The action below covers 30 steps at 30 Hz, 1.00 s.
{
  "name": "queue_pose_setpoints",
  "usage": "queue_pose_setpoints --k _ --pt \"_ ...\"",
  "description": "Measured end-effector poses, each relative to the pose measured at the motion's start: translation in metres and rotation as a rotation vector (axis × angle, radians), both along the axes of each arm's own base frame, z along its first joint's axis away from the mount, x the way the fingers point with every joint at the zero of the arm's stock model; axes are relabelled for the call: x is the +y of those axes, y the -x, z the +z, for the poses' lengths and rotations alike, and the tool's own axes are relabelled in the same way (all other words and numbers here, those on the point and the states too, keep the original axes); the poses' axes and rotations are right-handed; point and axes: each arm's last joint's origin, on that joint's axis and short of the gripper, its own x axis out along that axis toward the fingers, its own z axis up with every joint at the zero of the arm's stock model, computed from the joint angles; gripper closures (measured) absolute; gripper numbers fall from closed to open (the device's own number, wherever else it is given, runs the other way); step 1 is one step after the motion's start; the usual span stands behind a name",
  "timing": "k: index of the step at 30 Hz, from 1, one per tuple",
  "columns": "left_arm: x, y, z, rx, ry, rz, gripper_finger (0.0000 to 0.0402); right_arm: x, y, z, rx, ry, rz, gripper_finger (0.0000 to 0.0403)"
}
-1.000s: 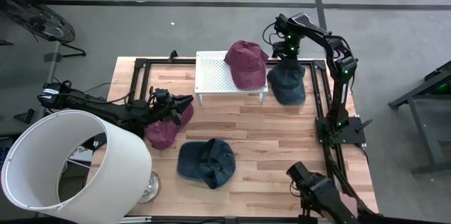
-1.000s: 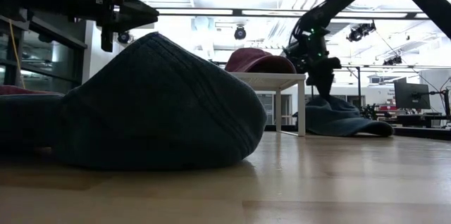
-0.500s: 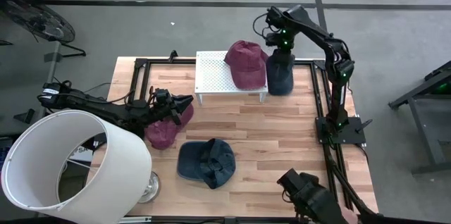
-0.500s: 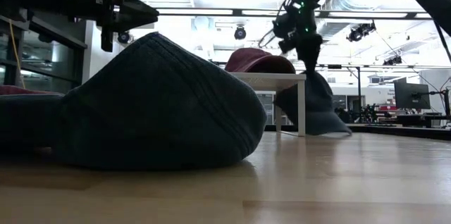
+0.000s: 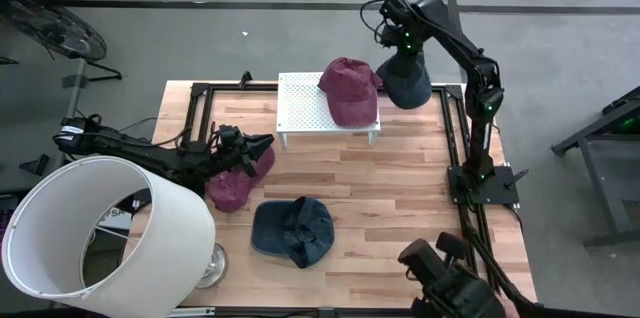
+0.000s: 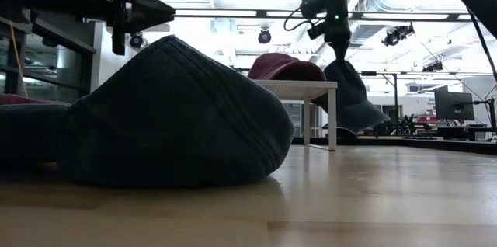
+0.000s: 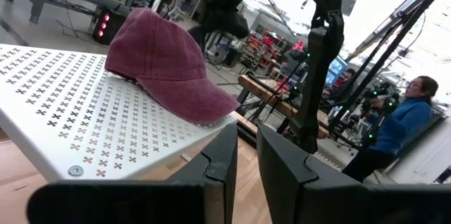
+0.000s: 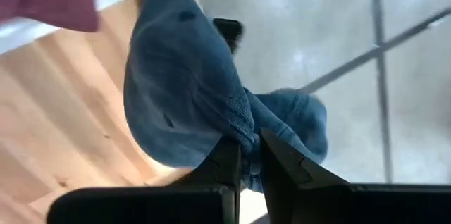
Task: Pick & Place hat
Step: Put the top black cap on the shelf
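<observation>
Low view: right claw (image 6: 338,39) clamped on blue hat (image 6: 347,95), hanging lengthwise down; left claw (image 7: 242,155) together

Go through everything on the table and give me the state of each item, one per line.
right gripper: shut on blue hat, raised beside the rack
blue hat: hanging off the table
white rack: standing, carrying a maroon hat
maroon hat: resting on the rack
second blue hat: lying on the table
left gripper: idle, over another maroon hat
</observation>
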Motion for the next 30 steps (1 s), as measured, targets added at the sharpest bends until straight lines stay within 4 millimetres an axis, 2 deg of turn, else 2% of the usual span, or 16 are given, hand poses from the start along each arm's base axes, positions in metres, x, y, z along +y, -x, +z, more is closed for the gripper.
queue_pose_setpoints --k 9,14,22,30 --pt "-0.001 -0.001 0.000 -0.012 0.014 -0.053 0.0346 -0.001 0.005 0.019 0.072 0.144 -0.032 0.0380" --pt "-0.002 -0.001 0.000 -0.013 0.016 -0.061 0.0346 -0.001 0.011 0.040 0.036 0.226 -0.058 0.0380" --pt "-0.002 -0.001 0.000 -0.015 0.018 -0.062 0.0346 0.011 0.030 0.064 0.006 0.318 -0.080 0.0380" --pt "-0.002 -0.001 0.000 -0.023 0.035 -0.067 0.0346 0.032 0.044 0.096 -0.143 0.401 -0.062 0.0380"
